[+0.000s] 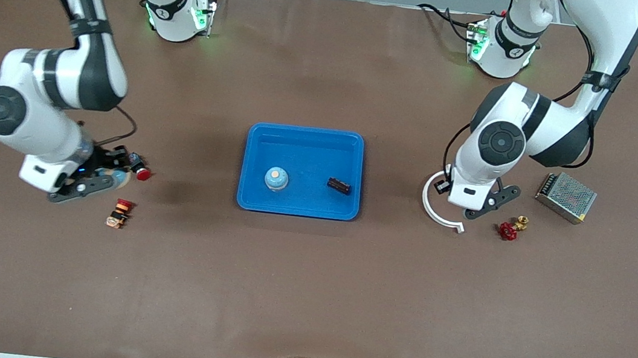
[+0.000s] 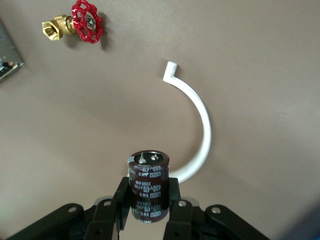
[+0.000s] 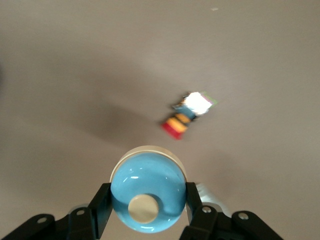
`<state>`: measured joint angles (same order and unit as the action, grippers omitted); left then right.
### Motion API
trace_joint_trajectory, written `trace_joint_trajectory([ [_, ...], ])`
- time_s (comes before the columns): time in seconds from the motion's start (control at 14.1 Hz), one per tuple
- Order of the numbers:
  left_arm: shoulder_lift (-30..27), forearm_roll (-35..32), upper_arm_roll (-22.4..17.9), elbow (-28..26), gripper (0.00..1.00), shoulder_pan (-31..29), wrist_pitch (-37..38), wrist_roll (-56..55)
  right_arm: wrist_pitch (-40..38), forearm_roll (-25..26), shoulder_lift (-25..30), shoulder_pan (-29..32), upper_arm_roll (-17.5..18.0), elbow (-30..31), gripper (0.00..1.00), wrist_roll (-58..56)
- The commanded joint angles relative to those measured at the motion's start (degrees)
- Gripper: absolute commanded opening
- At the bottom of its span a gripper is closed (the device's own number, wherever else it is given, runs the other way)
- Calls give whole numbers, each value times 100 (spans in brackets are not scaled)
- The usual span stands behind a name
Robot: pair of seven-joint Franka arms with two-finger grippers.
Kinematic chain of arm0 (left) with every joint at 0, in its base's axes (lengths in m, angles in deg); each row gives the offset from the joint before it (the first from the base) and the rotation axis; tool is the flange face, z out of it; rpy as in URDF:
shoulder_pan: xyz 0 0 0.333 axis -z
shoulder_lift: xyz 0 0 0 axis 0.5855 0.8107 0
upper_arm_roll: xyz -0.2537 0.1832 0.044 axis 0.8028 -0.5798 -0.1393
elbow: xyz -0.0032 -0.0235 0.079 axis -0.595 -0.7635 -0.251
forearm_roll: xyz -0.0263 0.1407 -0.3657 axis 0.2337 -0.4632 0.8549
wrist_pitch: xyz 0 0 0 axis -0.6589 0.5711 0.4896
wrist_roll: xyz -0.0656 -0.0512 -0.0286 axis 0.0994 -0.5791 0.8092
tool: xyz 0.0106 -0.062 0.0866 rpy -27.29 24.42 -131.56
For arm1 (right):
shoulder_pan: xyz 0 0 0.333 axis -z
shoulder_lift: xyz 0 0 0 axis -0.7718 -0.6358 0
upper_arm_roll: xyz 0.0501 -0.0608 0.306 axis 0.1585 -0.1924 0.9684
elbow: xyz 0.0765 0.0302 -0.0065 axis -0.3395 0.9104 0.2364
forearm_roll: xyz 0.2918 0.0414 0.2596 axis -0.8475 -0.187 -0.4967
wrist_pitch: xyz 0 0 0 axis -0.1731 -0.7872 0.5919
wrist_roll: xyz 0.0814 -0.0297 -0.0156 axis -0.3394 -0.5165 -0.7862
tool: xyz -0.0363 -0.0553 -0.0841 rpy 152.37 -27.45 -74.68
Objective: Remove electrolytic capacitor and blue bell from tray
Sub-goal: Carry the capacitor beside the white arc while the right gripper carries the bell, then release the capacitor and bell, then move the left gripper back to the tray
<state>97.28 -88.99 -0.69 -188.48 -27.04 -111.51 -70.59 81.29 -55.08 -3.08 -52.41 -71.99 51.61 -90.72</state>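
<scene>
Left gripper (image 2: pixel 148 200): I am holding it over the brown surface (image 1: pixel 304 299) toward the left arm's end, jaws clamped on a dark capacitor (image 2: pixel 148 187), upright, terminals up. A white curved hook (image 2: pixel 197 130) is lying on the surface just under it; a red-handled brass valve (image 1: pixel 511 228) and a metal mesh box (image 1: pixel 565 197) are lying nearby.

Right gripper (image 3: pixel 148 207): I am holding it over the right arm's end, jaws clamped on a blue bell (image 3: pixel 148 192) with a cream button. A red-and-orange push switch (image 1: pixel 120 213) is lying below it.

Blue tray (image 1: pixel 306 138): sitting mid-surface, already containing a second blue bell (image 1: pixel 276 178) and a small dark part (image 1: pixel 339 186), well apart.
</scene>
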Motion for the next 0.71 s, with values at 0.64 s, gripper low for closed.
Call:
trace_joint_trajectory([
  [0.64,711,-625,51,-979,0,-590,-1701,160,1808,15,-1957,1428,152,-715,0,-2231],
])
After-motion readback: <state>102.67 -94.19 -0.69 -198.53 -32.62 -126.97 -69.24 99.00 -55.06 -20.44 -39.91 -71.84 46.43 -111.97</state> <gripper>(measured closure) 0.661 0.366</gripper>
